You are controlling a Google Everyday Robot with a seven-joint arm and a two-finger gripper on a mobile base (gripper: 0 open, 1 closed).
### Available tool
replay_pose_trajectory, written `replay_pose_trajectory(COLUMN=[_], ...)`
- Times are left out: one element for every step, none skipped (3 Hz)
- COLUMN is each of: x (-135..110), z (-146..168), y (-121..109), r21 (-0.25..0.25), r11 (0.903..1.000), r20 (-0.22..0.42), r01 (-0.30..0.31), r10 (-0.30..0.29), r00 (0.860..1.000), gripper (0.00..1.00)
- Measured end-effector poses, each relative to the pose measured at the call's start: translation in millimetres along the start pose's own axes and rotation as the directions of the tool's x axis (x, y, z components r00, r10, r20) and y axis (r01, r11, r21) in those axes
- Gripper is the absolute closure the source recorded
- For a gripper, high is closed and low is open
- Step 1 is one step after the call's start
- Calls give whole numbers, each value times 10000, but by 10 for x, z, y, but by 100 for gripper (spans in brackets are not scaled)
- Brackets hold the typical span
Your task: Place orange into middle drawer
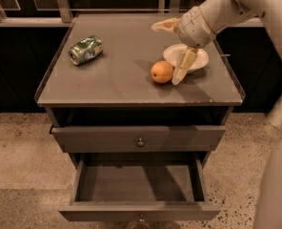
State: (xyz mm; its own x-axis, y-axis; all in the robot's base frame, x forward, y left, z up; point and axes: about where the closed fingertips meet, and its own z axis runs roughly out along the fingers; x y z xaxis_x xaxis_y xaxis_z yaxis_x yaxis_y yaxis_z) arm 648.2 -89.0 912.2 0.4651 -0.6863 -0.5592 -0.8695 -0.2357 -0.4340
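Note:
The orange (162,72) sits on the grey cabinet top (122,75), just left of a white bowl (199,56). My gripper (172,52) hovers above and just right of the orange, open, with one finger (184,67) reaching down beside the fruit and the other pointing left above it. It holds nothing. The middle drawer (138,185) is pulled out below, its flat tray empty, its knob at the bottom edge of the view. The closed knobbed drawer front (140,139) is directly above it.
A crushed green can (85,50) lies at the back left of the cabinet top. Dark cabinets and metal rails run behind. My arm enters from the upper right. Speckled floor surrounds the cabinet.

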Motion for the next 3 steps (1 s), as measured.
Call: replay_pose_trajectory(x=[25, 91, 178], z=[294, 518, 653], y=[-167, -149, -15], r21=[-479, -1036, -1656], r11=[9982, 9942, 9862], r20=[487, 813, 922], r01=[356, 273, -74], r10=[-332, -189, 230], r00=[9983, 9965, 9955], gripper=[0, 0, 0])
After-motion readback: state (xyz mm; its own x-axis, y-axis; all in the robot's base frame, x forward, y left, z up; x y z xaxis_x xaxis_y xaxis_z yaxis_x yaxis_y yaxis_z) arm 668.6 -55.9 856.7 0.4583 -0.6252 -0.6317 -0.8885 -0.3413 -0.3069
